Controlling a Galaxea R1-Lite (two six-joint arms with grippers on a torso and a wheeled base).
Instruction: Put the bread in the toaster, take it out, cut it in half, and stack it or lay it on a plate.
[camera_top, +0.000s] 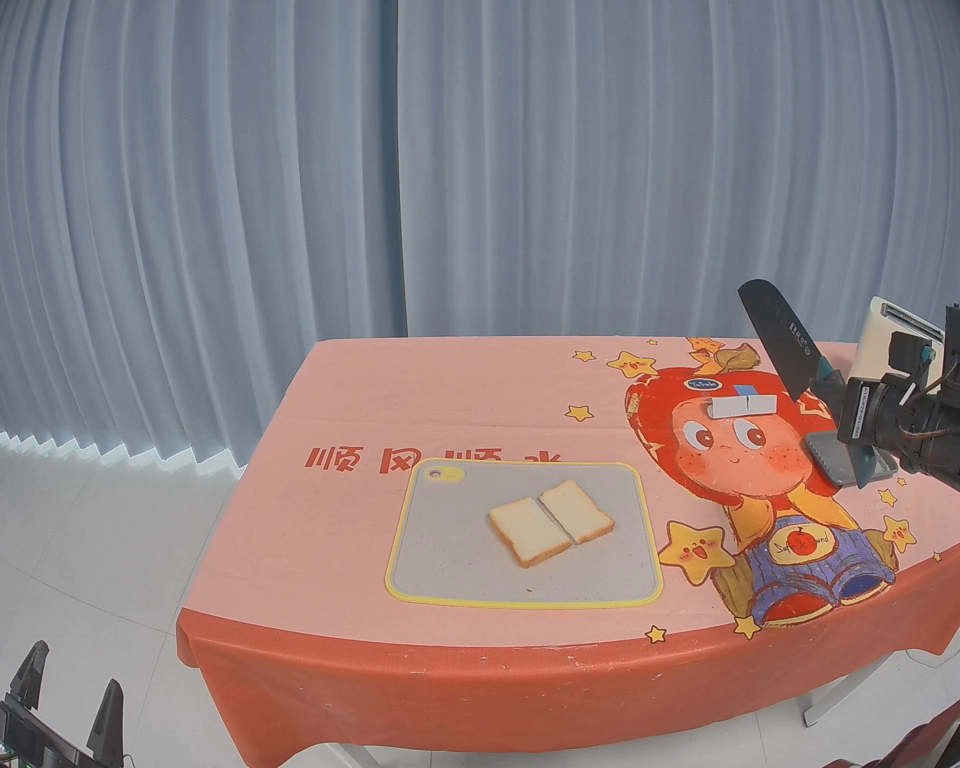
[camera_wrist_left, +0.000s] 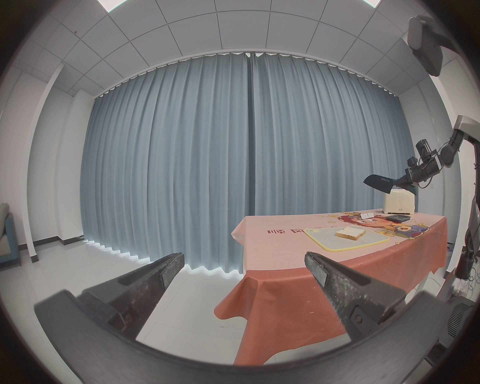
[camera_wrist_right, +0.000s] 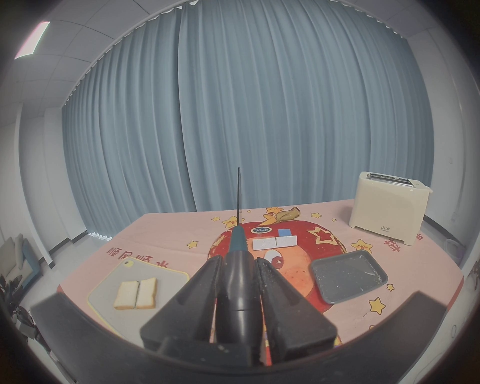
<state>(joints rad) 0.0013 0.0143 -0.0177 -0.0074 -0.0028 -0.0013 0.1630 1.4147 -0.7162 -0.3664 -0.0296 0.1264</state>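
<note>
Across the table (camera_top: 400, 420), halved bread (camera_top: 551, 520) lies left of the right gripper (camera_wrist_right: 238, 262), clamped round the knife (camera_top: 785, 335)

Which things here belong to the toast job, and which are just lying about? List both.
Job: bread halves, cutting board, knife in the right pincer, toaster, grey plate.
Lying about: white blocks, small blue block, cartoon tablecloth.
</note>
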